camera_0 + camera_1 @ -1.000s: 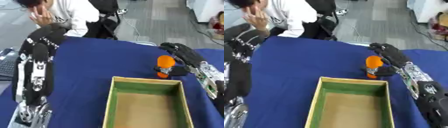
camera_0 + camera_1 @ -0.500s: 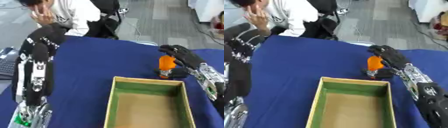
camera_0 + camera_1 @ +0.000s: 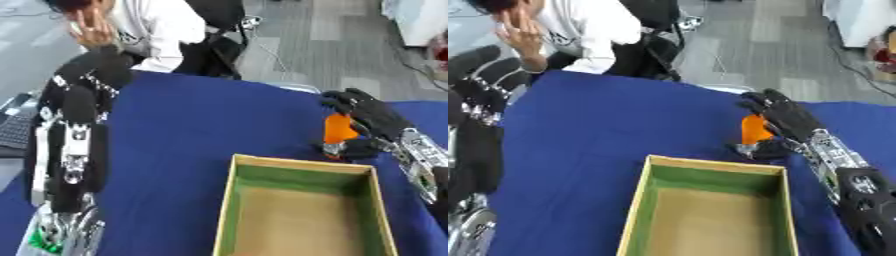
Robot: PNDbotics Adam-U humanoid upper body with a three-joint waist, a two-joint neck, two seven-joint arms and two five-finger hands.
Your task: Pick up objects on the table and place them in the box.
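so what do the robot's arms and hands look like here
The right hand is black with bulky fingers, on a forearm of silver metal links with black parts showing. The left arm is mostly black, with silver-white panels and joints down its length and a silvery end with a touch of green at the bottom.

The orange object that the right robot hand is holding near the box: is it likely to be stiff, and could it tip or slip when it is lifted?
The orange object keeps its shape inside the curled right robot hand, so it seems stiff. It stands tall and narrow, so it might tip if set down upright in the box. Its smooth surface may be slippery.
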